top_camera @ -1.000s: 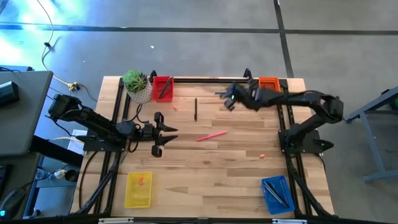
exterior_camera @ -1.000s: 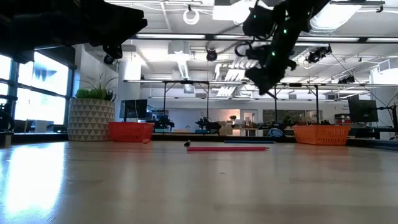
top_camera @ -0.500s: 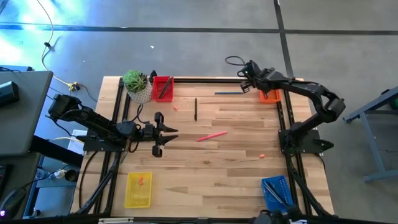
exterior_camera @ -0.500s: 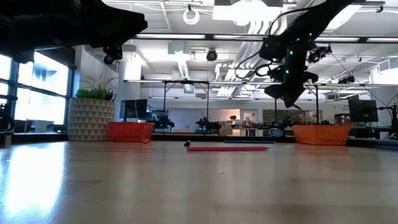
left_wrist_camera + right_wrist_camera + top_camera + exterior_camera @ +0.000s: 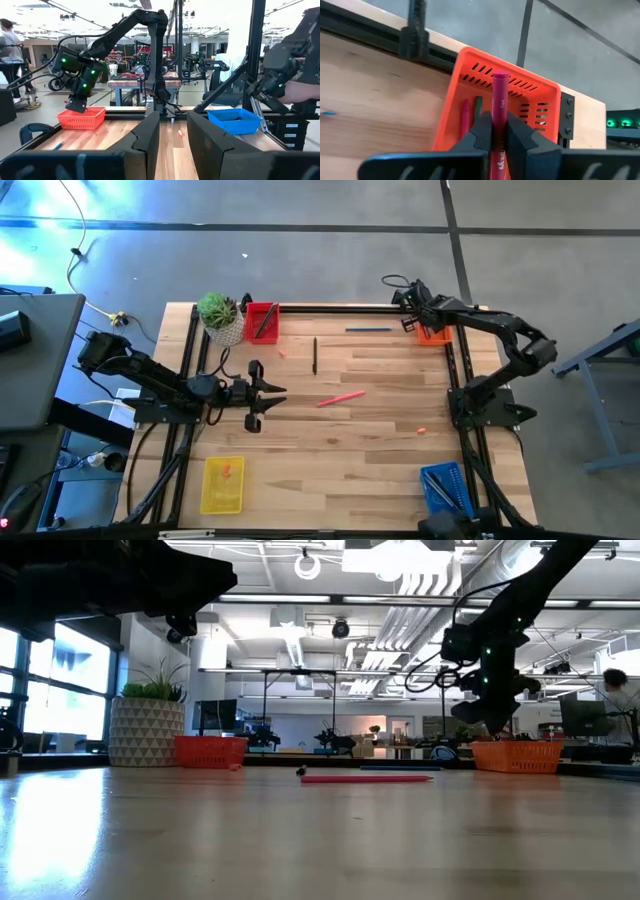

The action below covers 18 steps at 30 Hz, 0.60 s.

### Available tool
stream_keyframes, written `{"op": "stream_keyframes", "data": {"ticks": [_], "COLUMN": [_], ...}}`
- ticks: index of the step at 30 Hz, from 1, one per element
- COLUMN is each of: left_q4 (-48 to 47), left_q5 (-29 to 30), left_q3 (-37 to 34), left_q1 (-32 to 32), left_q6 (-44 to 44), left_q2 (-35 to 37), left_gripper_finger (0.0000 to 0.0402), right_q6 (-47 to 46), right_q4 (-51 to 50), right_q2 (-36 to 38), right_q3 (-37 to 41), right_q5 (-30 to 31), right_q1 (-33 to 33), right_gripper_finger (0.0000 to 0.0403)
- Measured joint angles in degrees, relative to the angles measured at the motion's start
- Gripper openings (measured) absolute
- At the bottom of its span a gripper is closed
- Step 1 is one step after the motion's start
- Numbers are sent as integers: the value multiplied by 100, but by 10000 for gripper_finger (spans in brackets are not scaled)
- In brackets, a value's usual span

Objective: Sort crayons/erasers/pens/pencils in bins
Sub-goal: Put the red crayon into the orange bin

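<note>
The wooden surface (image 5: 330, 440) carries four mesh bins, one in each corner region: the red bin (image 5: 262, 321) beside the potted plant (image 5: 220, 315) at the far left, the orange bin (image 5: 434, 330) at the far right, the yellow bin (image 5: 222, 484) and the blue bin (image 5: 443, 490) along the near edge. The right arm reaches out over the orange bin, and its right pincer (image 5: 494, 131) is clenched on a red marker (image 5: 498, 117) held upright just above that bin, where two more sticks already lie inside. The left arm waits at the left side, its left pincer (image 5: 262, 400) released — fingers apart, nothing between them. Loose on the boards lie a long pink-red stick (image 5: 340, 398) near the middle, a dark pencil (image 5: 314, 355), a blue pen (image 5: 369, 330) near the far edge, and two small crayons (image 5: 421, 430) — one of them close to the red bin.
</note>
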<state>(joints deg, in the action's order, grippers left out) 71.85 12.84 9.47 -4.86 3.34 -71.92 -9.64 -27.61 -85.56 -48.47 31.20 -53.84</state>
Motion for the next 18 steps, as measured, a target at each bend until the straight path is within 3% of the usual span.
{"op": "stream_keyframes", "data": {"ticks": [10, 18], "left_q4": [7, 9], "left_q5": [0, -1], "left_q3": [2, 2], "left_q1": [2, 1], "left_q6": [28, -4], "left_q2": [0, 0], "left_gripper_finger": [87, 87], "right_q6": [242, 218], "right_q4": [372, 367], "right_q2": [-2, -2], "right_q3": [175, 175], "right_q5": [-20, -4], "right_q1": [-103, -105], "right_gripper_finger": [13, 69]}}
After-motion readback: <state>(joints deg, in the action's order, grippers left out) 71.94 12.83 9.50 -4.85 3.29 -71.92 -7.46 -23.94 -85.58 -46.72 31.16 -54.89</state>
